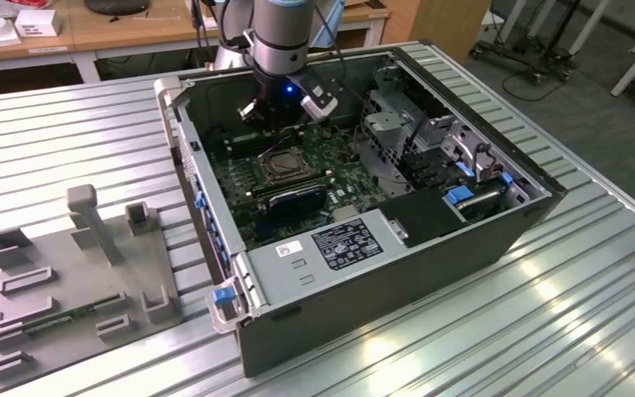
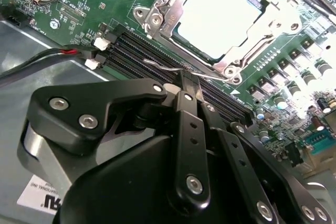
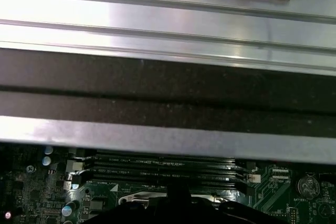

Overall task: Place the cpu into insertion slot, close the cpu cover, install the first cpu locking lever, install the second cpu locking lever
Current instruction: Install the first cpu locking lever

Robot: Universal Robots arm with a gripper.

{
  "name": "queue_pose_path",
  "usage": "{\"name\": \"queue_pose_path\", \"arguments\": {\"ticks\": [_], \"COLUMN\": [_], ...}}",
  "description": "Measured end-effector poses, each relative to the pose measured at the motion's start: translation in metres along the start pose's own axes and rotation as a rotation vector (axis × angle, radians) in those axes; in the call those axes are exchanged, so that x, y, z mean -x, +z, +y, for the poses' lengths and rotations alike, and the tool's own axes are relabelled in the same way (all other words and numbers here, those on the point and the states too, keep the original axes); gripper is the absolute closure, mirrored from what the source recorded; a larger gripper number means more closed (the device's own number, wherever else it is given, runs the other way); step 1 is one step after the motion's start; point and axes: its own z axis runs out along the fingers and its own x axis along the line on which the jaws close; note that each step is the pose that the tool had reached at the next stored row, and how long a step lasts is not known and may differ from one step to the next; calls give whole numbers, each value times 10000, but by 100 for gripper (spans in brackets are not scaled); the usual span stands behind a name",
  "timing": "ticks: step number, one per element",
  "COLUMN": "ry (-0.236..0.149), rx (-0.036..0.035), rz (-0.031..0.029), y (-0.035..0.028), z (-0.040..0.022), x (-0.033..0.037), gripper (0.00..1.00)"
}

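Arm's tool (image 2: 190, 85) narrow, fingers nearly together, tips at the wire locking lever (image 2: 160, 65) above the memory slots (image 2: 131, 51). The cpu (image 2: 220, 17) sits in the insertion slot (image 1: 281, 166), cpu cover (image 2: 157, 22) down around it, inside the open computer case (image 1: 406, 273) on the tabletop (image 1: 53, 141).

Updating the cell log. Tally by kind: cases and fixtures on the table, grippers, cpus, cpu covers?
computer case: 1
grey fixture: 1
gripper: 1
cpu: 1
cpu cover: 1
Total: 5
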Motion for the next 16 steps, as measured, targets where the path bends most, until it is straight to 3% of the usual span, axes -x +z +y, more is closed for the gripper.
{"name": "queue_pose_path", "arguments": {"ticks": [6, 16], "ry": [0, 1], "rx": [0, 0], "rz": [0, 0], "y": [38, 83], "z": [-8, -21], "x": [21, 116], "gripper": [90, 90]}}
